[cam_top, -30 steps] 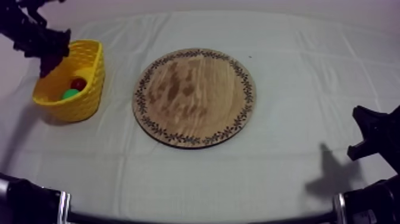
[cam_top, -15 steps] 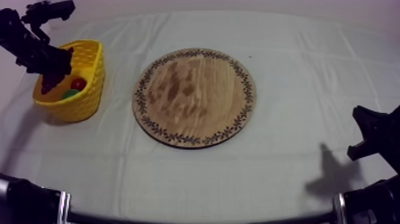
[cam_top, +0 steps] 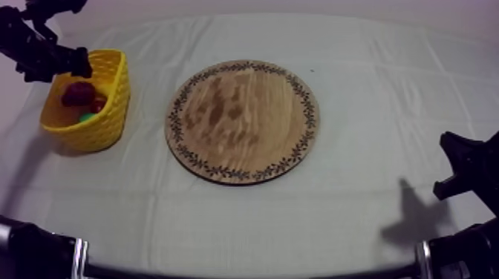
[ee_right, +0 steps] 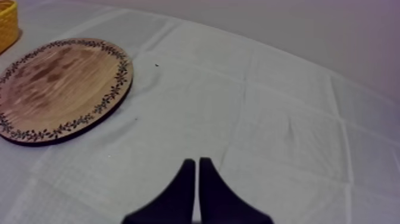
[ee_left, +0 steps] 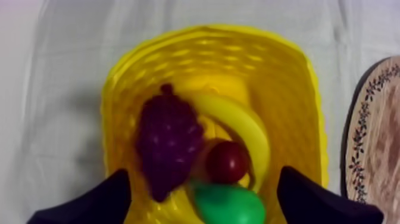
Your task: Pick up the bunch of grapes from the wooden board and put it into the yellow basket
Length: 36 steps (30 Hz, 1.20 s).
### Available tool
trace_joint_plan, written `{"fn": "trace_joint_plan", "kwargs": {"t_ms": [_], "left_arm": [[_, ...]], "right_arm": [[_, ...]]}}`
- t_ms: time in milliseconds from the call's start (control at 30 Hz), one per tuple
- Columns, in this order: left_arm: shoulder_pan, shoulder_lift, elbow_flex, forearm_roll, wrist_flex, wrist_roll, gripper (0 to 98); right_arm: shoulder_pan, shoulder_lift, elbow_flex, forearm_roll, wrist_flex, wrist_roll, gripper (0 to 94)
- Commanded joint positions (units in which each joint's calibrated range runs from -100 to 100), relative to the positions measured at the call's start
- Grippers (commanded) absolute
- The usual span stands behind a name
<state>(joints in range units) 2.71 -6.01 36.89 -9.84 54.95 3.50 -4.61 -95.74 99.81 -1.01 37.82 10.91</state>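
You are seeing the bunch of grapes [ee_left: 166,140] now lying inside the yellow basket [ee_left: 300,83], leaning against the banana [ee_left: 247,128], with the small red fruit [ee_left: 228,162] and the pear [ee_left: 229,205] just beside it. A moment ago the left gripper [ee_left: 201,182] was dipping into the basket. It is now hanging clear above it, fingers spread wide with nothing between them, so the release is looking done. The grapes seem to be settling below the rim, though the shadow in the top view is making that hard to confirm. The basket is standing near the tabletop's far left corner, and the wooden board [cam_top: 241,122] is sitting bare at its middle. The right gripper [ee_right: 198,179] is idling by the right edge, fingers pressed together on nothing.
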Motion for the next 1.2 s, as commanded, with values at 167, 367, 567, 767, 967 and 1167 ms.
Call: {"fn": "trace_joint_plan", "kwargs": {"t_ms": [167,367,567,767,967,1167], "left_arm": [[0.0,-2.1,-1.6,-1.44,-1.1,2.8,69.8],[-0.2,-6.6,-3.1,-2.72,-4.2,3.6,23.3],[-0.6,-14.6,-0.7,-2.64,-9.5,4.1,4.7],[-1.8,-26.8,6.3,-2.13,-15.6,4.3,0.6],[-4.6,-44.8,19.0,0.85,-21.5,1.7,0.1],[-4.5,-62.5,30.7,3.44,-18.9,-2.5,0.0]], "right_arm": [[0.0,0.0,0.0,0.0,0.0,0.0,0.4],[0.0,0.0,0.0,0.0,0.0,0.0,0.4],[0.0,0.0,0.0,0.0,0.0,0.0,0.4],[0.0,0.0,0.0,0.0,0.0,0.0,0.4],[0.0,0.0,0.0,0.0,0.0,0.0,0.4],[0.0,0.0,0.0,0.0,0.0,0.0,0.4]]}}
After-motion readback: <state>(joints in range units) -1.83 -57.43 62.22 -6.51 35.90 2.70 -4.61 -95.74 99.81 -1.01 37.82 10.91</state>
